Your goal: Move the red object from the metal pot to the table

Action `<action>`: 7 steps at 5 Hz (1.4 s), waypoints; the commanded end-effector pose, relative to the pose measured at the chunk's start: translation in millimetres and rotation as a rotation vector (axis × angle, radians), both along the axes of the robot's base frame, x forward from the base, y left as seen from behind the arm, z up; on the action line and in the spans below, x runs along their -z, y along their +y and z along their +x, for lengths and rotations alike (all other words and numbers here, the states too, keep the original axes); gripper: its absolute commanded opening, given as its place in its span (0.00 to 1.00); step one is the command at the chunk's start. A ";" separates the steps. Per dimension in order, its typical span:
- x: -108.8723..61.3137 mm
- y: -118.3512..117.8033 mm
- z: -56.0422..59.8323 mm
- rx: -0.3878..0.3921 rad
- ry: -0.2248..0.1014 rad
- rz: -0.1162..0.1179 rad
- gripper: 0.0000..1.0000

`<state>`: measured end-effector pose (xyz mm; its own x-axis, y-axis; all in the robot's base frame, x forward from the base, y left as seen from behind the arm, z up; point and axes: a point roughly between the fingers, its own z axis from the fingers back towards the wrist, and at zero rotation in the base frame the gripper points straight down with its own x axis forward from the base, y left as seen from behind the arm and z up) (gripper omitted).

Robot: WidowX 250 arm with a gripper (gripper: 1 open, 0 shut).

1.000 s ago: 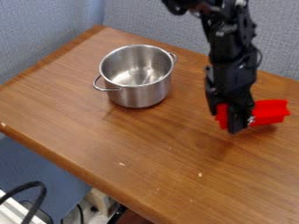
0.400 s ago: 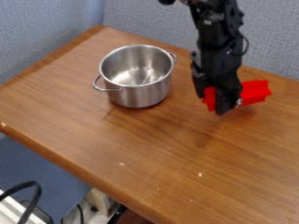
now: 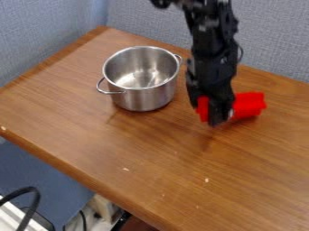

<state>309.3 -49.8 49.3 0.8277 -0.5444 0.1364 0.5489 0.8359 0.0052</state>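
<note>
The red object (image 3: 248, 104) is a bright red block to the right of the metal pot (image 3: 143, 79), low over the table (image 3: 108, 135). My gripper (image 3: 214, 114) points straight down and is shut on the block's left end, while the rest of the block sticks out to the right. Whether the block touches the wood I cannot tell. The pot stands upright at the back left of the table, shiny and with nothing inside, and a small gap separates it from my gripper.
The brown wooden tabletop ends in a front edge (image 3: 72, 176) that runs diagonally toward the lower right. Below it hang dark cables (image 3: 31, 212). A blue-grey wall (image 3: 49, 27) stands behind the pot.
My gripper has moved left toward the pot, and the red block has come along with it.
</note>
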 end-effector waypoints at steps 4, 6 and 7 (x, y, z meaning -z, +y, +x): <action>11.2 -27.3 -9.8 0.024 -0.004 -0.017 0.00; 16.6 -27.0 -14.1 0.005 0.020 -0.006 0.00; 18.1 -18.6 -9.9 -0.008 0.036 0.005 0.00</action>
